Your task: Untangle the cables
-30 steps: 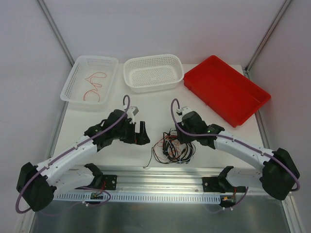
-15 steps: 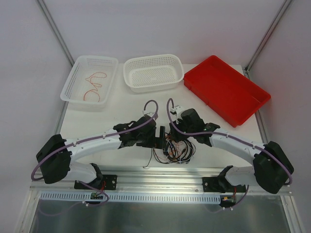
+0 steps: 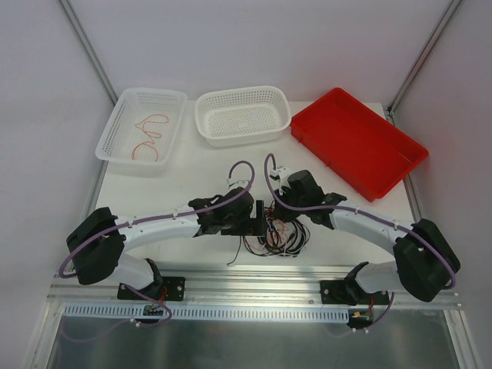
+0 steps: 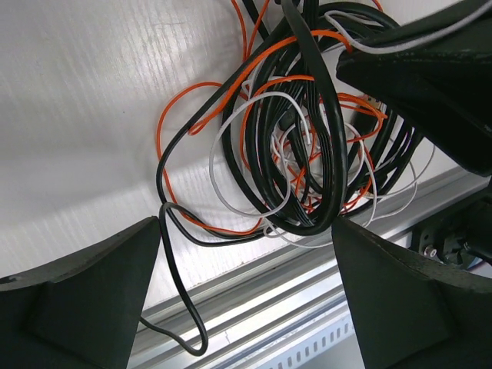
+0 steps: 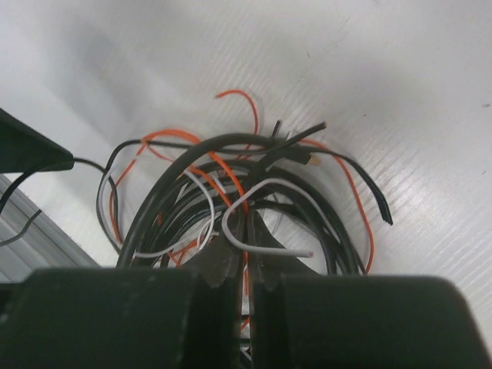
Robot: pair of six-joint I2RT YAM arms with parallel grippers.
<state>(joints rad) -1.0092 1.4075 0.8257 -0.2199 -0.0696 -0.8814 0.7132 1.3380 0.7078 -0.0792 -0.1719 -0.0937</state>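
Cable tangle, lower centre of white worktop (image 3: 192, 173): right jaws newly closed.
Nearest, lower centre of the top view: heap of thin red-orange, white and thicker black cables (image 3: 278, 234). Right gripper (image 5: 246, 231), half open a second ago, now has its jaws pinched together inside the heap, apparently on a red-orange strand. Left gripper (image 4: 246, 223), since swung in, hangs with jaws spread wide, holding nothing. Judged: one strand secured for pulling. Beyond, upper left: white mesh basket (image 3: 115, 138) holding one loose red-orange wire (image 3: 150, 132).

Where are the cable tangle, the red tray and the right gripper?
cable tangle (image 4: 315, 154): left wrist view, on the black cord bundle.
red tray (image 3: 361, 142): top view, on its bare floor.
right gripper (image 5: 247, 246): right wrist view, between its fingertips.
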